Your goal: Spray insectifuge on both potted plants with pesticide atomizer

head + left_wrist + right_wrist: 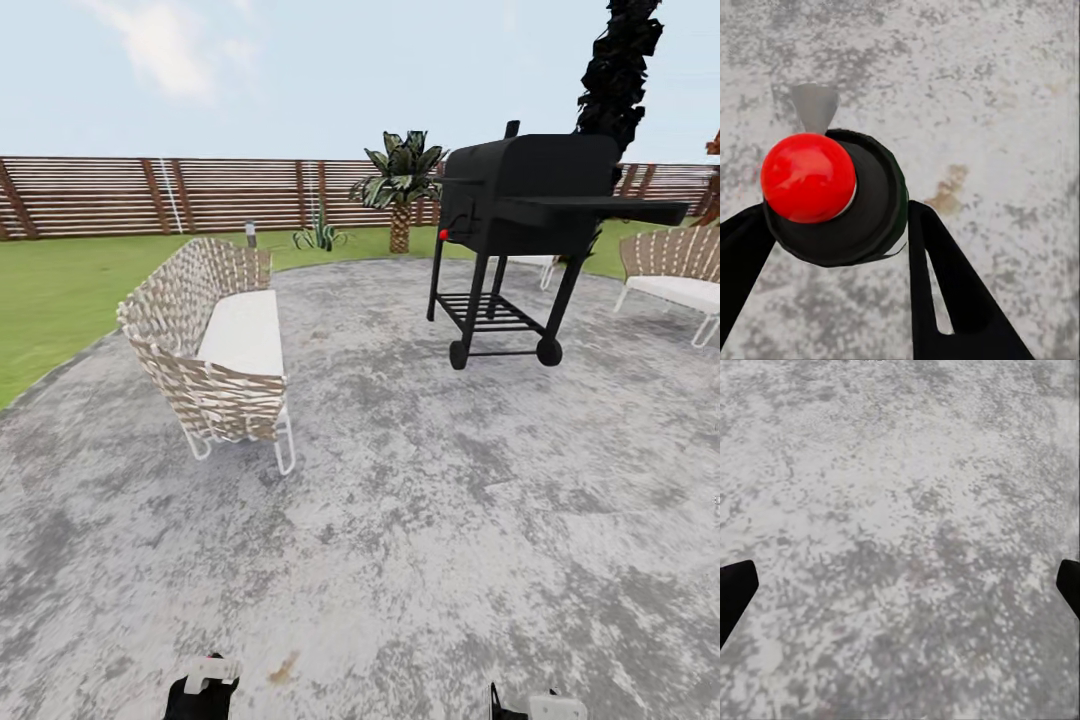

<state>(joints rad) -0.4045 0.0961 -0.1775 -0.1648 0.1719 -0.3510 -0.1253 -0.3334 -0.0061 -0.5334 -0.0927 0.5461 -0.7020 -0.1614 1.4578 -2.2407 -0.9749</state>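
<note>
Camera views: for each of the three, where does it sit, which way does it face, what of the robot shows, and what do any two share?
Head view: high on the robot, facing forward and down over the gravel patio toward the wicker bench and black grill; gripper tips show at the lower edge.
Left wrist view: looks down along dark fingers clamped on the pesticide atomizer.
Right wrist view: looks down at gravel; fingers spread wide.
Shared: all three show the patio gravel.

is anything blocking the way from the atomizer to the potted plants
Cannot say: the pesticide atomizer sits in the left gripper, but no potted plant is recognisable. Ahead on the gravel patio stand a woven bench and a black grill.
</note>
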